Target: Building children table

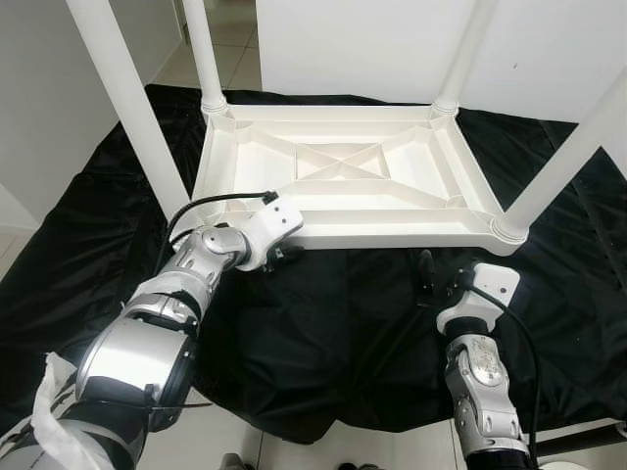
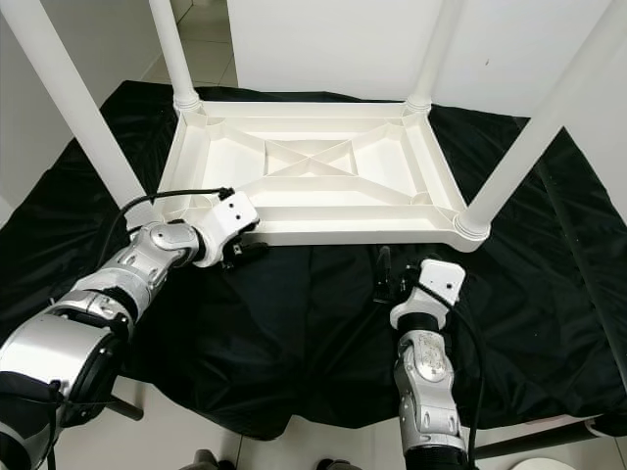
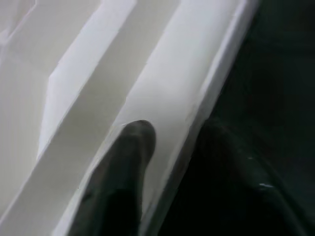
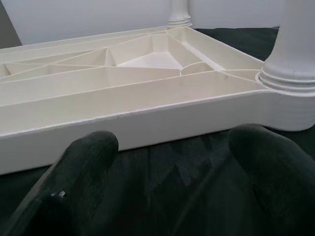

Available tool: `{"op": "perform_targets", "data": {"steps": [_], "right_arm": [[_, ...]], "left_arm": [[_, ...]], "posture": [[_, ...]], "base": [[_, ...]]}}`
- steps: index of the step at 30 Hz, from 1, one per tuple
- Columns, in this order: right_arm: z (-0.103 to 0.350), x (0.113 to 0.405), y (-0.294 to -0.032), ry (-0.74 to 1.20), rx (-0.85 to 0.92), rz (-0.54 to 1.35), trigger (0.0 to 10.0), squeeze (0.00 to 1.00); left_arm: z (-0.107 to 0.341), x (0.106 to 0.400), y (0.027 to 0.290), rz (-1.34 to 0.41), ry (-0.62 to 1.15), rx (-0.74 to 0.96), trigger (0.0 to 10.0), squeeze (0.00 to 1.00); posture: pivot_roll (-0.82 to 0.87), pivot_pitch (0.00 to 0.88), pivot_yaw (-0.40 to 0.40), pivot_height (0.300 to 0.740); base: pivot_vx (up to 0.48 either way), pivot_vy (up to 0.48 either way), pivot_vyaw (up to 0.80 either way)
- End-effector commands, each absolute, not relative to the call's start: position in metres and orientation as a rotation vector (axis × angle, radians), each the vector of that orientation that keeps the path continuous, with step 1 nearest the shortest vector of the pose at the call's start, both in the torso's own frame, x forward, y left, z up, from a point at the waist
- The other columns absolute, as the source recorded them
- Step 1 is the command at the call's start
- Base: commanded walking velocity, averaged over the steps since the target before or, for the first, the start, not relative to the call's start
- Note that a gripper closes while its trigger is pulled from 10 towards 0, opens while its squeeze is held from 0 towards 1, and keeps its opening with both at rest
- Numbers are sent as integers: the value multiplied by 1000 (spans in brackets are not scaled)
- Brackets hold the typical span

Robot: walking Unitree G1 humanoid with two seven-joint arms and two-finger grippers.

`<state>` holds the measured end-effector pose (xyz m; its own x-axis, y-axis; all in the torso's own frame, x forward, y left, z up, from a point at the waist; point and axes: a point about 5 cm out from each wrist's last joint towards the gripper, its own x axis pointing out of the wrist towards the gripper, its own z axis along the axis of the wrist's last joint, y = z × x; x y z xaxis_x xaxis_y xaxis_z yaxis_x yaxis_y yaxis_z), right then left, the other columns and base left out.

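Silver jointed arms; white wrist housings; black cables; black jaws.

we seem to be in a home room: pale floor tiles (image 1: 223, 39), plain white walls (image 1: 353, 44), and a black sheet (image 1: 323, 333) spread over a table as a work area
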<state>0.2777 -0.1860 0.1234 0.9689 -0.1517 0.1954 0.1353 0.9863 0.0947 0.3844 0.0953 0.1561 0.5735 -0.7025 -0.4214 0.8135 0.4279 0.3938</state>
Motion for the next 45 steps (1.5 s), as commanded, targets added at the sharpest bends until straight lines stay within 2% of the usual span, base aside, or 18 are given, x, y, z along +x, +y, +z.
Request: {"op": "perform_targets", "data": {"steps": [1, 10, 16, 21, 22, 23, 28, 29, 31, 32, 36, 37, 39, 40, 45], "right_arm": [[119, 275, -188, -182, 77, -157, 10000, 0], [119, 276, -187, -179, 79, -157, 10000, 0], [119, 276, -185, -177, 83, -155, 10000, 0], [119, 278, -183, -176, 87, -150, 10000, 0], [119, 278, -182, -175, 89, -148, 10000, 0], [119, 279, -181, -175, 90, -144, 10000, 0], [120, 280, -178, -176, 91, -136, 10000, 0], [121, 281, -178, -176, 91, -134, 10000, 0], [121, 280, -178, -177, 91, -133, 10000, 0], [121, 280, -177, -177, 91, -131, 10000, 0], [121, 281, -176, -175, 91, -127, 10000, 0], [120, 281, -175, -174, 91, -123, 10000, 0], [120, 282, -175, -173, 90, -121, 10000, 0], [120, 282, -174, -172, 90, -118, 10000, 0], [120, 284, -171, -171, 90, -104, 10000, 0]], "left_arm": [[149, 378, 88, -1058, 238, 558, 0, 0], [134, 354, 73, -1351, 242, 533, 0, 0], [128, 345, 67, -1384, 234, 528, 0, 0], [126, 342, 58, -1334, 182, 565, 118, 0], [126, 342, 53, -1302, 162, 574, 4000, 0], [126, 341, 47, -1267, 122, 600, 10000, 0], [126, 337, 35, -1184, 60, 588, 10000, 0], [127, 335, 31, -1162, 64, 527, 10000, 604], [127, 334, 28, -1149, 68, 483, 10000, 604], [129, 332, 26, -1138, 66, 435, 10000, 1000], [137, 330, 23, -1089, -8, 403, 10000, 1000], [141, 328, 22, -1064, -51, 388, 10000, 671], [144, 327, 22, -1048, -78, 382, 10000, 671], [148, 324, 21, -1040, -100, 368, 10000, 0], [161, 312, 23, -1007, -198, 295, 10000, 0]], "posture": [[-87, 84, 48, 740], [-78, 86, 48, 740], [-74, 89, 46, 740], [-68, 97, 39, 740], [-68, 97, 39, 740], [-65, 101, 34, 740], [-63, 107, 27, 740], [-63, 107, 27, 740], [-60, 111, 26, 740], [-58, 112, 25, 740], [-55, 115, 22, 740], [-51, 117, 20, 740], [-51, 117, 20, 740], [-45, 117, 17, 740], [-37, 114, 14, 740]], "base": [[0, 0, 0], [0, 0, 0], [0, 0, 0], [0, 0, 0], [0, 0, 0], [0, 0, 0], [0, 0, 0], [0, 0, 0], [0, 0, 0], [0, 0, 0], [0, 0, 0], [0, 0, 0], [0, 0, 0], [0, 0, 0], [0, 0, 0]]}}
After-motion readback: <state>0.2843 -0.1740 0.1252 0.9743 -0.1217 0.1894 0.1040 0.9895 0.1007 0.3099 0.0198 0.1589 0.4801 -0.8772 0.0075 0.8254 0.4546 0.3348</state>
